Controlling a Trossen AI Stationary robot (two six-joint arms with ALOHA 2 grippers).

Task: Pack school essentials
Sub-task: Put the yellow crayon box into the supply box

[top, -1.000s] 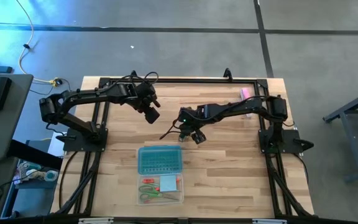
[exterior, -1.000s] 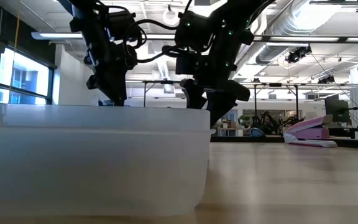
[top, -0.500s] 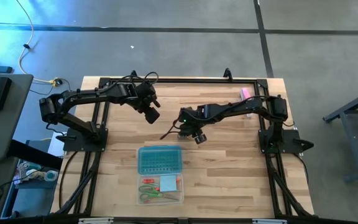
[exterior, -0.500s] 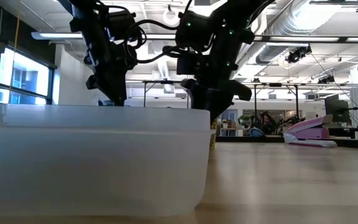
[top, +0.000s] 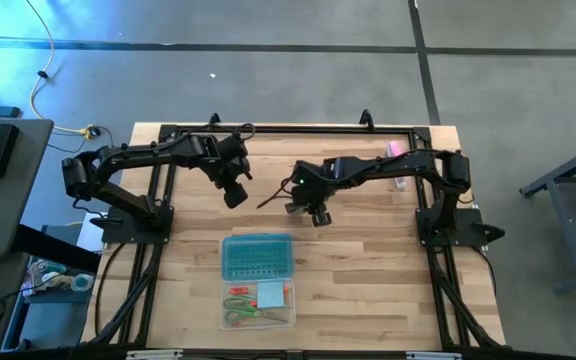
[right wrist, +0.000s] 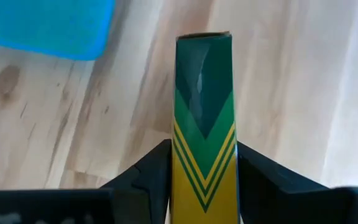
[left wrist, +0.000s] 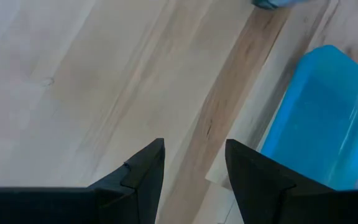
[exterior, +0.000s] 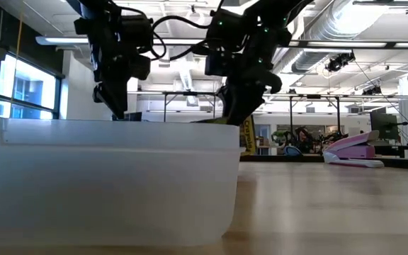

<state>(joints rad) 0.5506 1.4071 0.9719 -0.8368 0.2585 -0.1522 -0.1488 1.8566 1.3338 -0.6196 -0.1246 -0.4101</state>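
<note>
My right gripper point(top: 314, 212) point(right wrist: 204, 149) hangs over the middle of the table, shut on a flat yellow-green piece point(right wrist: 204, 106) with green chevron stripes. In the low view its yellow end point(exterior: 248, 134) shows under the gripper point(exterior: 234, 106). My left gripper point(top: 233, 190) point(left wrist: 194, 149) is open over bare wood to the left of it, holding nothing. Near the front edge the clear box point(top: 258, 303) holds green-handled scissors point(top: 253, 316), a light-blue note pad point(top: 271, 294) and an orange-red pen point(top: 236, 291). My right gripper pinches the yellow-green piece between its two fingers point(right wrist: 148, 174), one on each long edge of its yellow part point(right wrist: 188, 177). The fingers come from above, pointing down, and lie across the piece. It lies roughly level between them, lifted clear of the table.
The teal lid point(top: 258, 257) point(left wrist: 328, 124) point(right wrist: 48, 25) lies flat on the table just beyond the clear box, whose pale wall point(exterior: 105, 177) fills the low view's left. A pink stapler point(top: 395, 150) point(exterior: 353, 150) rests near the far right corner. Bare wood lies to the right.
My right gripper has risen with the yellow-green piece and drifted a little toward the far edge; the piece is now held higher above the table. My left gripper has shifted slightly toward the table's left.
</note>
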